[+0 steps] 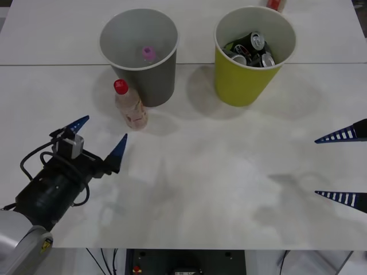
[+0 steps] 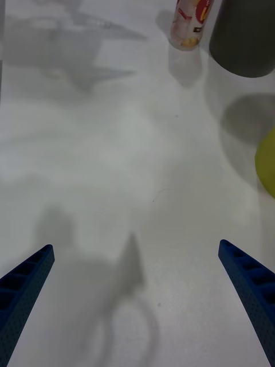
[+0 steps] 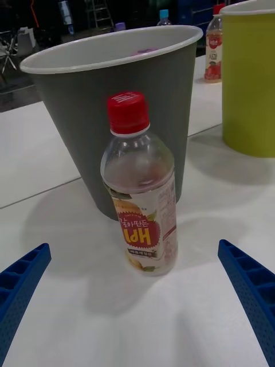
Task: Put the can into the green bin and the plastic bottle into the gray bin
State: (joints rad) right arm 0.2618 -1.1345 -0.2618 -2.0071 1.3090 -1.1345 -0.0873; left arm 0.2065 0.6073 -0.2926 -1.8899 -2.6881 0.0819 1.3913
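Observation:
The plastic bottle (image 1: pixel 131 106) stands upright with its red cap on, close against the front left of the gray bin (image 1: pixel 139 74). My left gripper (image 1: pixel 100 136) is wide open a little in front of the bottle and points at it. In the left wrist view the bottle (image 3: pixel 140 195) stands beyond the left gripper (image 3: pixel 133 246), between the lines of its two fingers, with the gray bin (image 3: pixel 74 114) behind. The green bin (image 1: pixel 252 80) holds dark cans (image 1: pixel 252 48). My right gripper (image 1: pixel 317 166) hovers open at the table's right side, far from both bins.
A pink-capped item (image 1: pixel 148 53) lies inside the gray bin. Another bottle (image 1: pixel 275 4) stands at the table's far edge behind the green bin. The right wrist view shows the bottle (image 2: pixel 189 23), gray bin (image 2: pixel 243 40) and green bin (image 2: pixel 266 163) across bare tabletop.

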